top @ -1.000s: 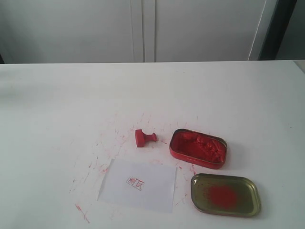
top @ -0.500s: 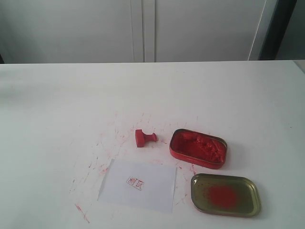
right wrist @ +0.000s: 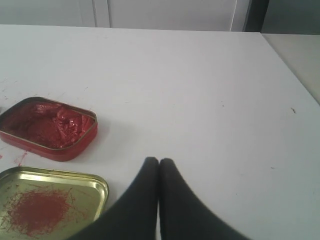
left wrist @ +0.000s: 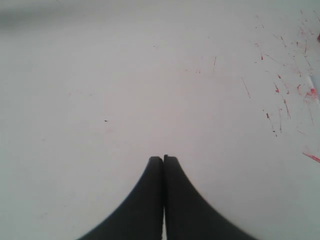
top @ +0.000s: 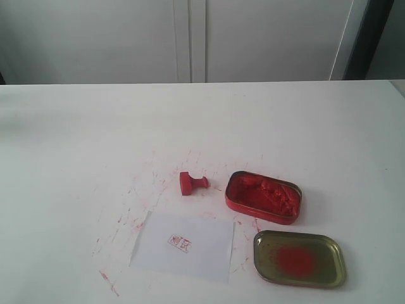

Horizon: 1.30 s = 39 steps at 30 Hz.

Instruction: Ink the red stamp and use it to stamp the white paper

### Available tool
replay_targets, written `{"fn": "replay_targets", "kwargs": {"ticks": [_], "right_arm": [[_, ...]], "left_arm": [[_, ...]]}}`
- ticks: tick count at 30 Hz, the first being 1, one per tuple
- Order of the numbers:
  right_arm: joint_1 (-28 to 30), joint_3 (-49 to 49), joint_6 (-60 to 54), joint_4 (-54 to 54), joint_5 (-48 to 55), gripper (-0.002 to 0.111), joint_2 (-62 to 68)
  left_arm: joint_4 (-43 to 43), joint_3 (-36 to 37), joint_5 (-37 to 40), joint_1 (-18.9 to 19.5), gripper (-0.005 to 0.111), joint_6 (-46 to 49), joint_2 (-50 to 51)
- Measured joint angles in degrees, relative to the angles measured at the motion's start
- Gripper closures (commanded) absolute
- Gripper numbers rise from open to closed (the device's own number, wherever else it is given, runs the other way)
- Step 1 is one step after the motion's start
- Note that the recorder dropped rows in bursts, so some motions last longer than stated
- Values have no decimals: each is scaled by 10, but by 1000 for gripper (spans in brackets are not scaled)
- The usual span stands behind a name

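Red stamp (top: pixel 192 183) lies tipped on its side on the counter (top: pixel 76 139), just beyond white paper (top: pixel 205 252) & beside red tin (top: pixel 262 197); looks small, light, rigid, prob. rolls, so nip across the short handle; left pincer (left wrist: pixel 163 159) & right pincer (right wrist: pixel 159 161) both closed, empty.

Table (top: pixel 76 126) (red-smudged) bears stamp (top: pixel 192 183), paper (top: pixel 202 253), tin (top: pixel 253 212), lid (top: pixel 326 250).

The red stamp (top: pixel 192 183) is red all over, base and handle alike. White paper (top: pixel 209 253), plain, with 1 small red imprint (top: pixel 180 242) near its middle. The tin (top: pixel 253 212) is glossy red and holds lumpy red paste (top: pixel 259 192). Gold lid (top: pixel 329 253), with a red smear (top: pixel 294 261) at its centre. White tabletop (top: pixel 95 139), flecked with thin red streaks. Left gripper (left wrist: pixel 163 159) and right gripper (right wrist: pixel 159 161) are both black.
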<state>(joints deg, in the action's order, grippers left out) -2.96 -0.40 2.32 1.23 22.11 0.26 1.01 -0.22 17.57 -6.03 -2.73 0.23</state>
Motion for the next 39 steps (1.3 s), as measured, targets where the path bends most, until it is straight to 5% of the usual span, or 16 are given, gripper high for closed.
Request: {"fn": "replay_targets", "kwargs": {"ticks": [39], "right_arm": [[0, 0, 0, 0, -12, 108, 0]], "left_arm": [[0, 0, 0, 0, 107, 0, 0]]}}
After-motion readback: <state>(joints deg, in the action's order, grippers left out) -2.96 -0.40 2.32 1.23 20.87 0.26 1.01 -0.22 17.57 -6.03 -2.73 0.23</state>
